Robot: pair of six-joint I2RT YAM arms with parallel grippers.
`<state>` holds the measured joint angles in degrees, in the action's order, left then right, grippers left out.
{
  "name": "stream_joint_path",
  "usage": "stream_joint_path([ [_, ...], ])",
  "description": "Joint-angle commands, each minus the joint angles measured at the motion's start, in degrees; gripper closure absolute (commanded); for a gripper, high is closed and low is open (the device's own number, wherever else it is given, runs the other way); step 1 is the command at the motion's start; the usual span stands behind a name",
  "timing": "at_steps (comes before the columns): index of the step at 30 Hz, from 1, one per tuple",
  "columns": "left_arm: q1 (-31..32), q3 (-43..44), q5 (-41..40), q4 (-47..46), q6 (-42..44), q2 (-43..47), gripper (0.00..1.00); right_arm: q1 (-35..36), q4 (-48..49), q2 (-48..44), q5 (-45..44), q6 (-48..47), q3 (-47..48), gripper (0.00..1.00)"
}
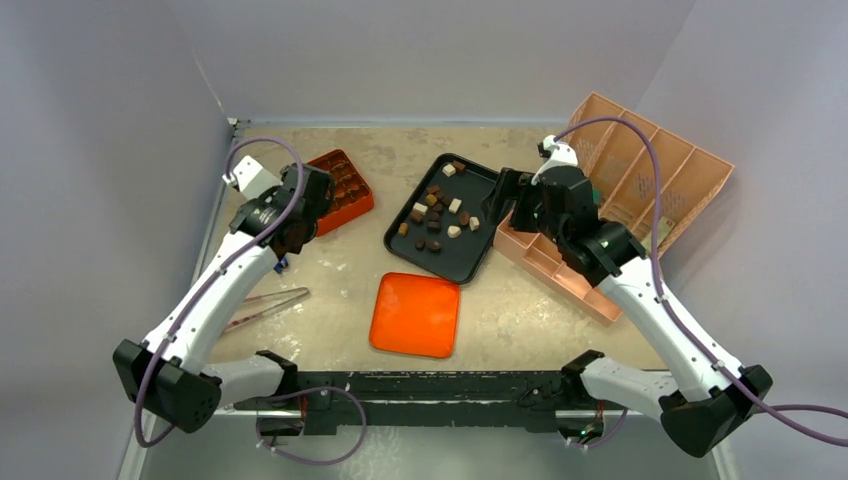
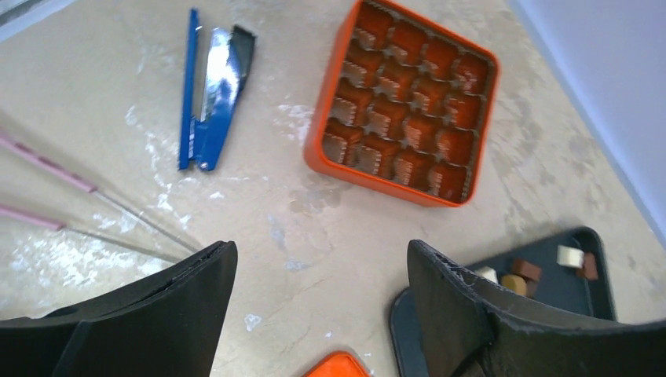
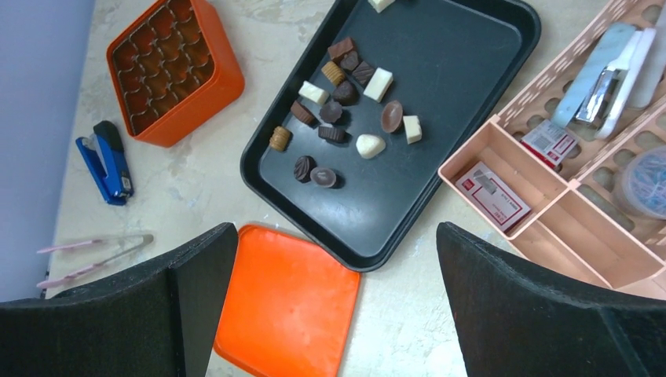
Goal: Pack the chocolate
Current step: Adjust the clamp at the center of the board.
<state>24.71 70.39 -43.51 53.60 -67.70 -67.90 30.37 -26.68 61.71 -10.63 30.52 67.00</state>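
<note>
A: So, where does the chocolate (image 3: 344, 93) sit?

B: All of it lies loose on the black tray (image 3: 463, 86), in the middle of the counter (image 1: 330, 270): dark brown, mid brown and cream pieces bunched together, a couple apart near the far corner. None shows in the orange compartmented box (image 2: 404, 102), whose ribbed cells look bare.

A: And the arms?

B: The right pincer (image 3: 338, 236) hangs by the tray's right edge, jaws spread wide, nothing between them. The left pincer (image 2: 318, 259) hovers just beside the box, also released and empty.

A: How will a piece handle?

B: Light and rigid, I'd judge, but tiny against those jaws and glossy, so liable to skid or tip on the smooth tray. Squeeze hard and a moulded piece could crack or smear. The square cream blocks offer flat opposite sides; pinch there, low and level. The domed and heart-shaped ones give less purchase, so take them across the widest flanks.

A: Anything in the way?

B: Neighbours touch within the cluster, so a wide jaw may nudge others; the outliers look the easier start. The orange lid (image 1: 415, 314) lies near the tray, and pink tweezers (image 1: 265, 305) rest on the counter by the left arm.
</note>
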Motion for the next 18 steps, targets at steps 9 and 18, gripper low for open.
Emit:
stream_joint_path([
  [9,-13.8,-9.8,8.5,10.8,-27.3,-2.4,0.33,0.3,3.0,-3.4,3.8,0.2,-1.7,0.01],
  [18,-17.5,-23.5,12.8,5.5,-38.9,-1.0,0.37,0.3,3.8,-4.2,3.6,0.4,-3.1,0.01],
])
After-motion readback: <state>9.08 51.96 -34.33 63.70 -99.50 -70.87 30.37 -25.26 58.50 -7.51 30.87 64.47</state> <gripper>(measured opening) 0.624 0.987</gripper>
